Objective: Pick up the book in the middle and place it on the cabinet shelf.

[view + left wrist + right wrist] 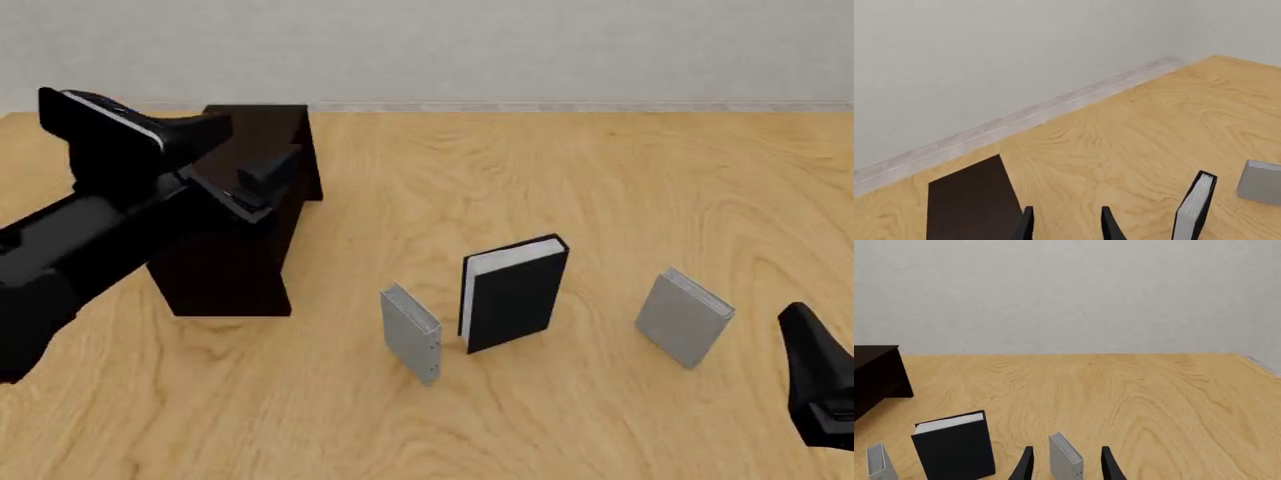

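Note:
The book [514, 295] stands upright at the table's middle, black with white page edges; it also shows as the book [1195, 207] and the book [954, 445] in the wrist views. The cabinet shelf [227, 250] is a dark boxy block at the left. My left gripper [260, 180] hovers over its top, open and empty, and the left gripper [1067, 225] shows a clear gap between its fingers. My right gripper [1067, 465] is open and empty too, low at the front right, short of the books.
Two smaller grey books stand on either side of the black one: a left grey book [411, 332] and a right grey book [683, 317], the latter seen between my right fingers [1109, 465]. A pale wall [534, 50] closes off the table's far edge.

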Tool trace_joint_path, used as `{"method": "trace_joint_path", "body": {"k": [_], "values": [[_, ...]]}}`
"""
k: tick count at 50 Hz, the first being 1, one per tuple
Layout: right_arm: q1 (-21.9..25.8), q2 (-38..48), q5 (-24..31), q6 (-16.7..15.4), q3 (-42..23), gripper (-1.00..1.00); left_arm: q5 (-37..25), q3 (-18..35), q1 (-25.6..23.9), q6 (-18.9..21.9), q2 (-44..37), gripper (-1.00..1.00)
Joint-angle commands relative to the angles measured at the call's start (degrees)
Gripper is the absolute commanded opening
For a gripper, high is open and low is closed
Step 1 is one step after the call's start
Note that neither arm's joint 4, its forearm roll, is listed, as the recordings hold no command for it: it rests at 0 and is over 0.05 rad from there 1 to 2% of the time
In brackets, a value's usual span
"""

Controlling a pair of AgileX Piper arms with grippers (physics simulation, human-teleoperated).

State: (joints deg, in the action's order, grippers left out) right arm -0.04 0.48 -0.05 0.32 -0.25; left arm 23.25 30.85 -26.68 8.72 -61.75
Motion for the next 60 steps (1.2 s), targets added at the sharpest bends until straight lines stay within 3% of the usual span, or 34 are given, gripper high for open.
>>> {"method": "trace_joint_path", "body": {"k": [1, 4, 8, 10, 21, 31, 32, 40, 42, 43, 49, 60], "values": [[0.0, 0.2, -0.2, 0.0, 0.0, 1.00, -2.2, 5.5, -4.0, -0.4, -4.3, 1.00], [0.0, 0.2, -0.1, 0.0, 0.0, 1.00, -3.9, 7.1, -5.5, -2.3, -5.4, 1.00], [0.0, 0.3, -0.4, 0.0, 0.0, 1.00, -4.1, 7.6, -6.2, -1.4, -6.4, 1.00], [0.0, 0.3, -0.3, 0.0, 0.0, 1.00, -5.1, 8.4, -6.9, -3.4, -7.2, 1.00], [0.0, 0.1, -0.1, 0.0, 0.0, 1.00, -10.1, 12.7, -9.1, -2.5, -8.2, 1.00], [0.0, 0.2, -0.2, 0.0, 0.0, 1.00, -17.8, 18.6, -11.9, -6.8, -9.8, 1.00], [0.0, 0.3, -0.2, 0.0, 0.0, 1.00, -18.2, 19.0, -12.2, -5.4, -9.9, 1.00], [0.0, 0.1, 0.1, 0.0, -0.1, 1.00, -21.9, 22.8, -13.8, -5.8, -11.7, 1.00], [0.0, 0.2, -0.1, 0.0, -0.1, 1.00, -22.0, 22.8, -14.4, -1.6, -12.2, 1.00], [0.0, 0.1, -0.1, 0.0, 0.0, 1.00, -22.7, 23.5, -14.6, -4.1, -12.6, 1.00], [0.0, 0.2, -0.1, 0.0, -0.1, 1.00, -24.5, 24.8, -16.1, -3.1, -14.0, 1.00], [0.0, 0.2, -0.1, 0.0, 0.0, 1.00, -31.4, 31.9, -17.3, -5.5, -17.7, 1.00]]}}
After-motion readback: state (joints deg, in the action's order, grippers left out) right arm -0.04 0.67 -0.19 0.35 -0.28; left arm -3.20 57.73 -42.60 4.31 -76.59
